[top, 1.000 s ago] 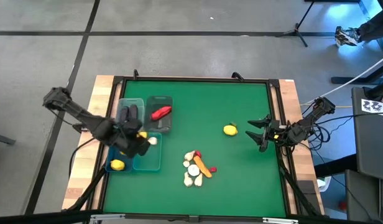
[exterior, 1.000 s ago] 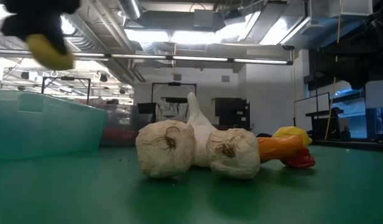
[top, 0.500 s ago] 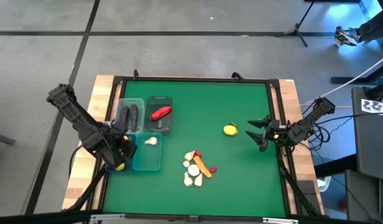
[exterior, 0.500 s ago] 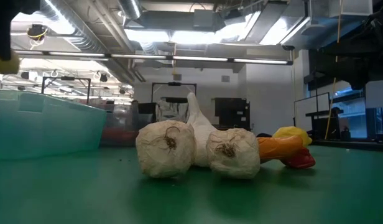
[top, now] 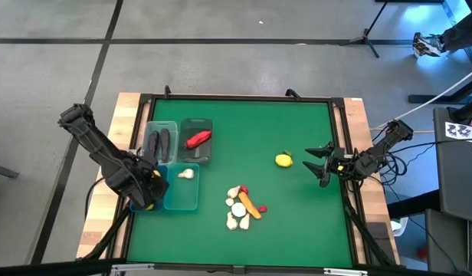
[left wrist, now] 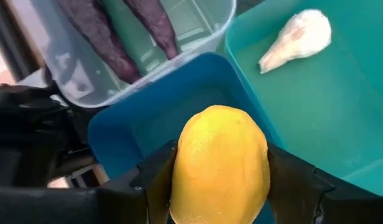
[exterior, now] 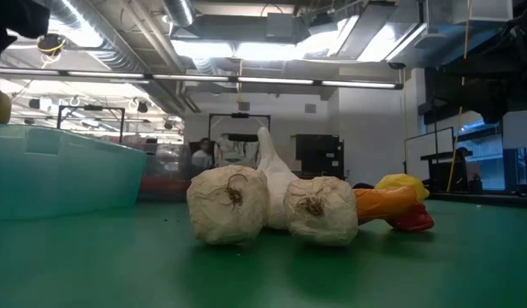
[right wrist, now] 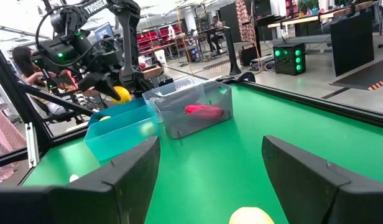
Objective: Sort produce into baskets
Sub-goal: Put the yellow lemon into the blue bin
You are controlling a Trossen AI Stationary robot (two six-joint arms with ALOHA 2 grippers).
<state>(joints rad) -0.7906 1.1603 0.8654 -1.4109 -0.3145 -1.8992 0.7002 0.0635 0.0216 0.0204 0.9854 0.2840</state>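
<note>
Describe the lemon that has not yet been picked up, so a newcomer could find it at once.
On the green table, look toward the right side, just in front of the waiting right end effector. The lemon lies there alone on bare felt, while the other one is clamped in the left end effector above the blue basket.

We are looking down on a grey concrete floor (top: 244, 69) crossed by dark lines, with a tripod base (top: 366, 34) standing on it and a dark desk (top: 458, 176) at the edge. At table height, ceiling lights (exterior: 246, 47) are glowing among exposed ducts (exterior: 135, 38) and beams. Beyond the table, a dark cabinet (right wrist: 291, 56) is showing green lamps, and a person (right wrist: 27, 65) is sitting nearby.
</note>
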